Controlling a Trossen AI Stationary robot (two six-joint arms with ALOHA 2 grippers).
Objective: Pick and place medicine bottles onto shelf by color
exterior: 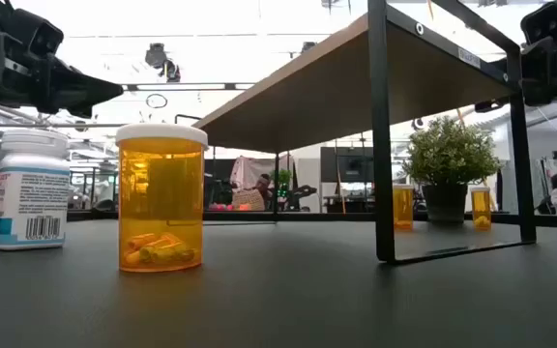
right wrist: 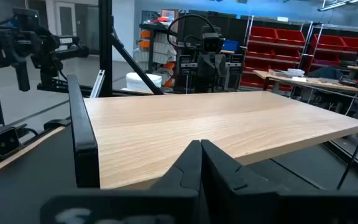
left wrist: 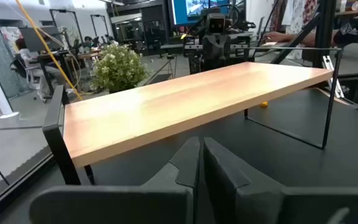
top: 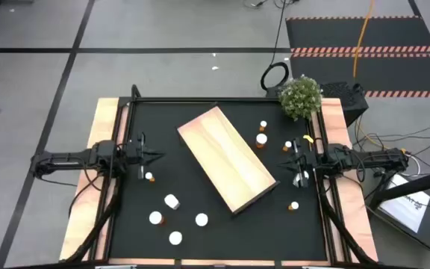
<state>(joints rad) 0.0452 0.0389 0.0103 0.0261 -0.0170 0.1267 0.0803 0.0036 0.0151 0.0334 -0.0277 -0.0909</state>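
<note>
The shelf (top: 226, 159) is set diagonally across the middle of the black tabletop (top: 200, 246), its long axis running from far-left to near-right in the high view; no bottle is seen on it. Both arms are parked at the table's sides, facing the shelf.

The left gripper (top: 149, 155) is closed and empty, fingers pressed together in the left wrist view. The right gripper (top: 293, 158) is likewise closed and holds nothing.

Bottles are split into two groups. On the left arm's side, toward the near edge, a small orange bottle (top: 150, 178) lies just beside the left gripper, with a cluster of white-capped bottles (top: 172, 202) farther toward the near edge. On the right arm's side, orange bottles (top: 261, 140) stand between the shelf and the plant (top: 300, 96), and one more (top: 294, 205) nearer the front.

Judgement: a white bottle is nearest to any gripper, lying partly hidden under the right one. A pick by the right arm is favoured; that gripper would have to be opened first. All bottles appear upright, so no long axis constrains the approach.
</note>
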